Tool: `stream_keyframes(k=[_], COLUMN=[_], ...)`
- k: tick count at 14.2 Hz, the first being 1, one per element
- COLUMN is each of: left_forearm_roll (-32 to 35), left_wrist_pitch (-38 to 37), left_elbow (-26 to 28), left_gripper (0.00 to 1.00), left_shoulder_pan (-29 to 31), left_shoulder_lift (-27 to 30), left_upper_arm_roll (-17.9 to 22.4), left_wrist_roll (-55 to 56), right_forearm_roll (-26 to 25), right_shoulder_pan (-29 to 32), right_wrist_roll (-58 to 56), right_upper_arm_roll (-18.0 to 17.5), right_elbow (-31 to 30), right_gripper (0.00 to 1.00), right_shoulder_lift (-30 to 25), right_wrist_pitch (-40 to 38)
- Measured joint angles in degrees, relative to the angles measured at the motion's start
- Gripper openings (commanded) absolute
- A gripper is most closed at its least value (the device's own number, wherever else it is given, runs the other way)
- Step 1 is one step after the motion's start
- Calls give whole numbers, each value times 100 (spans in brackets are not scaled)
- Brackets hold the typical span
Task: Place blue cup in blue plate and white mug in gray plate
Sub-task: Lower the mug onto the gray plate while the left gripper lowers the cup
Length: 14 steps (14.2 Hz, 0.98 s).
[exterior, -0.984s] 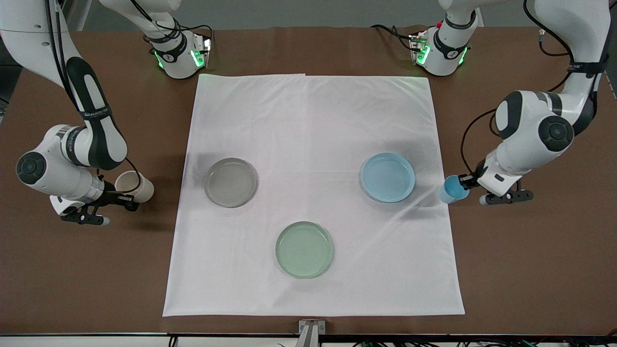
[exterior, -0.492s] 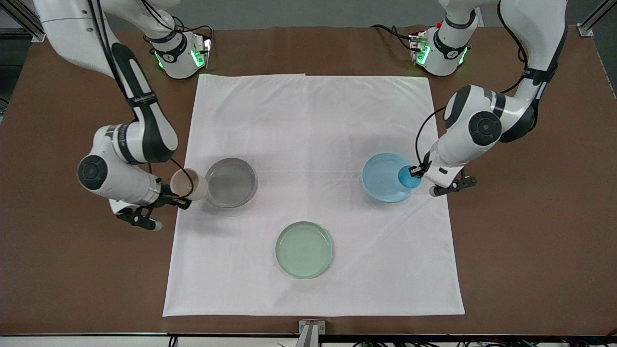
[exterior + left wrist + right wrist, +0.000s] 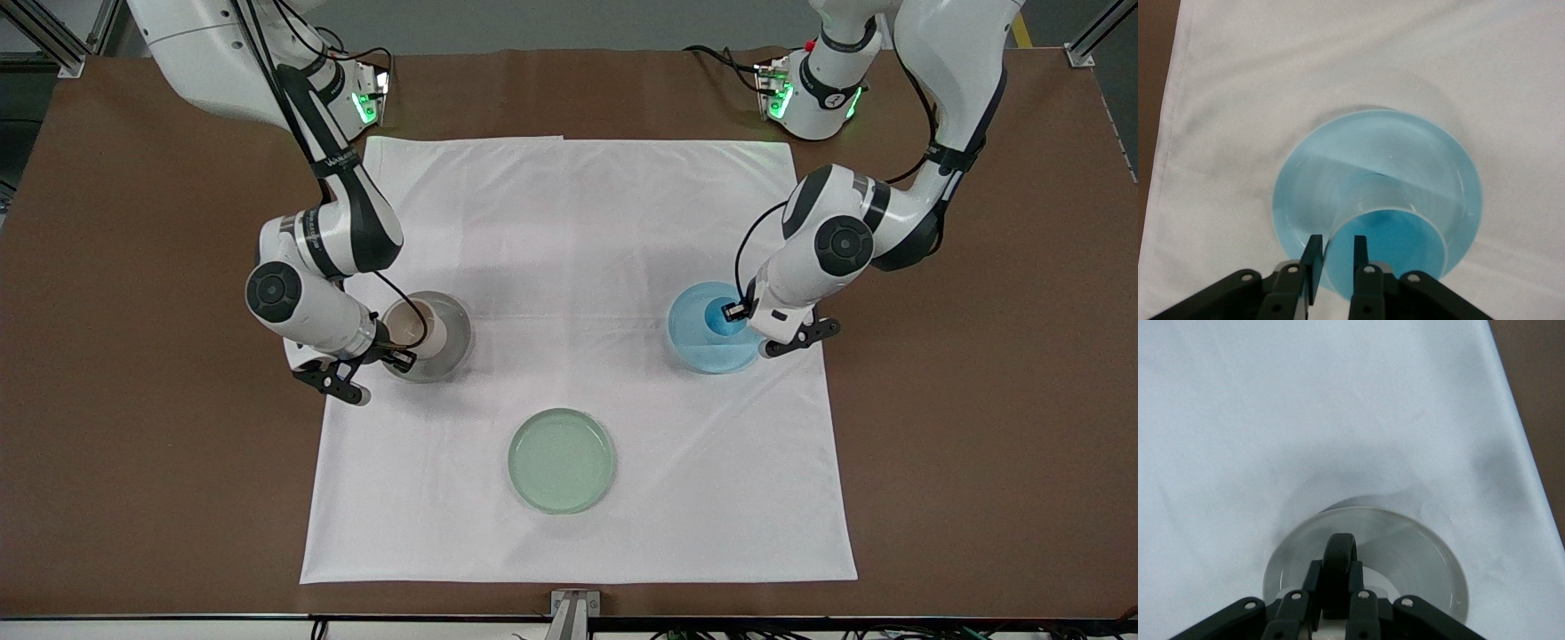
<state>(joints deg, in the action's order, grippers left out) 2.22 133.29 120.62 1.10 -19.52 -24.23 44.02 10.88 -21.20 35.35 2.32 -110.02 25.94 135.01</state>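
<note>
Even, diffuse overhead lighting; all three views bright and largely sharp

Front view: soft grey shadows of both arms fall on the white cloth [image 3: 578, 356] around the gray plate [image 3: 449, 342] and blue plate [image 3: 702, 351]; green indicator lights glow on the arm bases at 12 o'clock. The gray plate shows mild glossy reflection. Wrist views: cloth in focus, a faint shadow arcs past each plate's rim toward 12 o'clock, and the finger mounts at 6 o'clock render dark

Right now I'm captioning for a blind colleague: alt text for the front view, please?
The left tool has let go of the blue cup on the blue plate, while the right tool holds the white mug over the gray plate.
</note>
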Motion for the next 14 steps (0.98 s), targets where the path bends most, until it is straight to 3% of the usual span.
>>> stream_keyframes(k=[3,4,5,7,10,14], left_forearm_roll=[0,0,4,6,21,647], left_wrist_pitch=[-23,-153,-359,-820,-1453,-2865], left_elbow=[-198,-388,-631,-1190,-2016,-3104], left_gripper=[100,100,100,100,100,100], left_shoulder_pan=[74,169,333,766,1394,1493], left_shoulder_lift=[21,62,114,211,283,419], left_upper_arm_roll=[16,34,43,57,72,25], left_wrist_roll=[3,2,-42,-539,-1595,-2003], right_forearm_roll=[0,0,0,0,0,-91], right_shoulder_pan=[-25,-39,-51,-62,-62,-40], right_wrist_roll=[0,0,0,0,-1,-151], right_upper_arm_roll=[0,0,0,1,11,142], right_elbow=[-181,-210,-226,-231,-229,112], right_gripper=[2,7,23,100,100,100], right_shoulder_lift=[3,3,3,3,3,-19], right_wrist_pitch=[94,99,100,100,102,-200])
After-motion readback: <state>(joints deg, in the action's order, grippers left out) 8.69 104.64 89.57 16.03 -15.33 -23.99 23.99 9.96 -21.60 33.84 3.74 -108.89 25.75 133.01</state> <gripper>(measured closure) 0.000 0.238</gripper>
